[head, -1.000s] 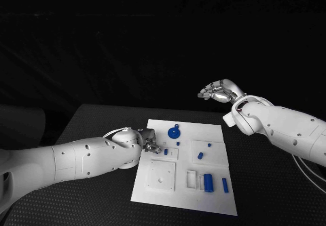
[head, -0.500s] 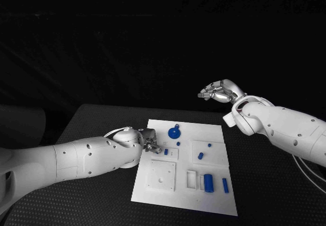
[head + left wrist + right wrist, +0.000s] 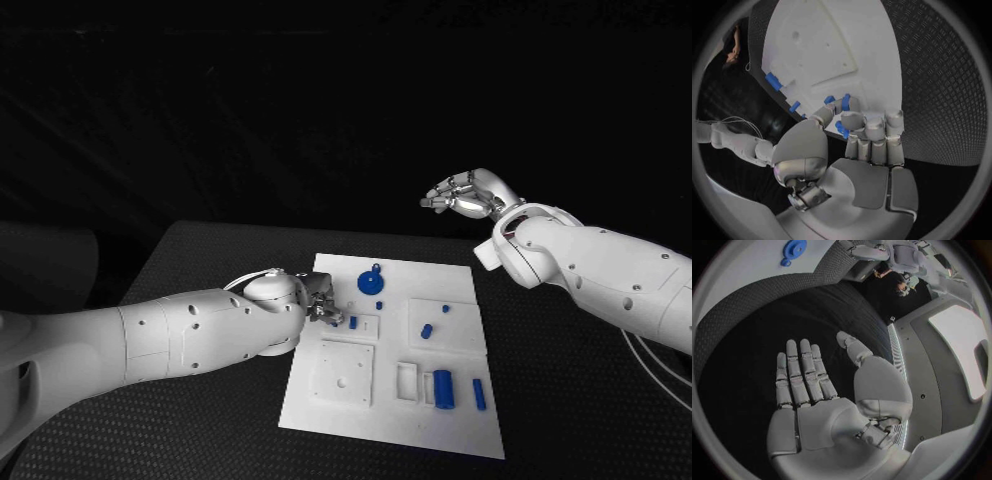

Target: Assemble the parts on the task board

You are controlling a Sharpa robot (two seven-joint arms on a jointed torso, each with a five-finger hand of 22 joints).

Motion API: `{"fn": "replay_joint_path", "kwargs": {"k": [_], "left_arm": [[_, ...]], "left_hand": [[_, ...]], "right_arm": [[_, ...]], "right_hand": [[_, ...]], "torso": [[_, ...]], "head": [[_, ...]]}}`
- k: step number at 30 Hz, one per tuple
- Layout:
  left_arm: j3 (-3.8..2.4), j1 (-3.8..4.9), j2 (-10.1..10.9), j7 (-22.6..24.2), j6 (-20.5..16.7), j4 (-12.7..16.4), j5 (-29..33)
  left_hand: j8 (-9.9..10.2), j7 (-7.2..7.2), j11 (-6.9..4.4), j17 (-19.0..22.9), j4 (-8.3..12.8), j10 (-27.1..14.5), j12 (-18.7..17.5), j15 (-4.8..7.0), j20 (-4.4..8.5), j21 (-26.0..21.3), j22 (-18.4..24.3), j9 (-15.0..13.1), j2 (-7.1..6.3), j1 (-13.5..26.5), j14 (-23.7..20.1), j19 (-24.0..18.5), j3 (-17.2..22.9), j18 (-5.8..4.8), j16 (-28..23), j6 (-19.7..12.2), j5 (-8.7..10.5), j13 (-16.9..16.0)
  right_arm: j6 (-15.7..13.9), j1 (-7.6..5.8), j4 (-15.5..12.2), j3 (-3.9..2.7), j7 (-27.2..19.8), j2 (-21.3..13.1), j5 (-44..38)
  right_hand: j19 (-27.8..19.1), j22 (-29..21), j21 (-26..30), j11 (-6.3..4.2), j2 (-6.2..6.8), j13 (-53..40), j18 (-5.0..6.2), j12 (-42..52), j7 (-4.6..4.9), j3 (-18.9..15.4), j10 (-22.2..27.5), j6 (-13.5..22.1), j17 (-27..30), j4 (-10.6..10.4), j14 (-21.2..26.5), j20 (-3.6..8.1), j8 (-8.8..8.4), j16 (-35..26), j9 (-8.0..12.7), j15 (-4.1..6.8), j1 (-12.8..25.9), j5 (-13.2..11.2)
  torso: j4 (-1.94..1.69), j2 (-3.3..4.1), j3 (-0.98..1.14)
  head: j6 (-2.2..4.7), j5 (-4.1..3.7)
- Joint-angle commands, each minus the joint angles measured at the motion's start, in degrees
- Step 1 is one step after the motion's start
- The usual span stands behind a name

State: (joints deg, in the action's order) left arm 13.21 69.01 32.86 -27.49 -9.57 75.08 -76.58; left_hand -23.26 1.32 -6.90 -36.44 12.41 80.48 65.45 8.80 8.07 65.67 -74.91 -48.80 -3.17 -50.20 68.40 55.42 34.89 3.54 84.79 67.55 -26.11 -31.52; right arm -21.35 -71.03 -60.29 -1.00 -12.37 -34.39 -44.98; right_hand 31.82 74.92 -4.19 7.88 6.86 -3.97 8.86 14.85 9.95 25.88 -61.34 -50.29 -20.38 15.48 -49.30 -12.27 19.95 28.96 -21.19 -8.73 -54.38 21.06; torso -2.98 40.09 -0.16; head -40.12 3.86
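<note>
On the white rectangular task board [image 3: 346, 400], the left hand [image 3: 320, 305] pinches a small blue plastic part [image 3: 844, 103] at the board's left edge. Judged light, rigid, slippery: grip its sides. Beyond, the right hand [image 3: 464, 193] hangs spread, holding nothing.

The room is dim, and beyond the right hand [image 3: 464, 192] everything falls to plain black. Light seems to come from above: the task board [image 3: 335, 405] beside the left hand [image 3: 310, 300] shows bright white, nearly glaring, while the black table [image 3: 173, 420] under it stays dull. The arms gleam softly, shaded underneath. Both wrist views bend hard toward their rims, curving the board's straight edges [image 3: 870, 85], and a dark frame rings each circle. The left hand's fingers [image 3: 873, 131] look sharp up close.
</note>
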Motion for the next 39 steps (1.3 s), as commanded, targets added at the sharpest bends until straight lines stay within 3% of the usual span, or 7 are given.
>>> {"fn": "replay_joint_path", "kwargs": {"k": [1,12,25,39], "left_arm": [[0.5,-0.83,-0.85,0.2,3.84,0.43,-0.13],[0.5,-0.82,-1.04,-0.1,5.68,0.78,-1.32],[0.5,-0.81,-0.62,-1.12,3.83,-0.01,-3.59],[0.38,-0.83,0.45,-1.49,2.83,0.02,-4.79]], "left_hand": [[-0.07,-3.27,-0.77,0.04,1.48,-0.27,0.33,1.62,7.22,0.33,-0.75,0.12,1.45,-1.76,1.54,0.45,1.58,1.0,0.25,7.2,-0.56,0.06],[-0.37,-3.39,-1.06,0.0,1.91,-0.36,0.42,1.53,7.17,0.46,-0.77,0.27,1.58,-2.47,1.74,0.55,2.57,1.05,0.4,7.13,-1.49,0.12],[-0.51,-3.5,-1.3,0.0,2.3,-0.47,0.39,1.46,7.14,0.6,-0.78,0.37,1.37,-2.87,1.9,0.69,2.95,1.07,0.46,7.0,-1.5,0.2],[-0.62,-3.62,-1.49,0.04,2.06,-0.55,0.32,1.44,7.11,0.68,-0.76,0.45,1.45,-2.88,2.07,0.86,3.12,1.07,0.44,6.93,-1.58,0.29]], "right_arm": [[0.78,0.0,-0.01,-0.03,-0.64,0.06,0.03],[0.82,0.0,0.03,-0.03,-0.67,0.07,0.12],[0.75,0.0,0.02,-0.03,-0.71,0.0,0.16],[0.75,0.0,0.03,-0.03,-0.74,-0.1,0.19]], "right_hand": [[0.01,0.89,0.17,-0.05,-0.07,0.0,1.03,-0.29,-0.01,-0.07,-0.54,-0.32,0.08,-0.41,-0.02,-0.44,-0.25,-0.23,0.07,-0.19,0.47,0.25],[0.0,0.92,0.21,-0.05,-0.09,-0.01,1.05,-0.39,0.0,-0.13,-0.59,-0.34,0.11,-0.59,-0.02,-0.46,-0.27,-0.24,0.08,-0.2,0.69,0.67],[-0.02,0.94,0.23,-0.05,-0.09,-0.01,1.06,-0.47,-0.01,-0.18,-0.63,-0.35,0.14,-0.69,-0.02,-0.48,-0.28,-0.26,0.09,-0.21,0.83,0.91],[-0.04,0.96,0.24,-0.06,-0.15,-0.01,1.09,-0.55,-0.02,-0.22,-0.69,-0.38,0.17,-0.8,-0.01,-0.49,-0.29,-0.27,0.1,-0.21,0.95,1.06]], "torso": [[-0.02,-0.01,0.01],[-0.02,-0.02,-0.01],[-0.05,0.01,-0.08],[-0.02,0.01,-0.04]], "head": [[-0.08,0.0],[-0.2,0.09],[0.14,0.0],[-0.18,-0.1]]}}
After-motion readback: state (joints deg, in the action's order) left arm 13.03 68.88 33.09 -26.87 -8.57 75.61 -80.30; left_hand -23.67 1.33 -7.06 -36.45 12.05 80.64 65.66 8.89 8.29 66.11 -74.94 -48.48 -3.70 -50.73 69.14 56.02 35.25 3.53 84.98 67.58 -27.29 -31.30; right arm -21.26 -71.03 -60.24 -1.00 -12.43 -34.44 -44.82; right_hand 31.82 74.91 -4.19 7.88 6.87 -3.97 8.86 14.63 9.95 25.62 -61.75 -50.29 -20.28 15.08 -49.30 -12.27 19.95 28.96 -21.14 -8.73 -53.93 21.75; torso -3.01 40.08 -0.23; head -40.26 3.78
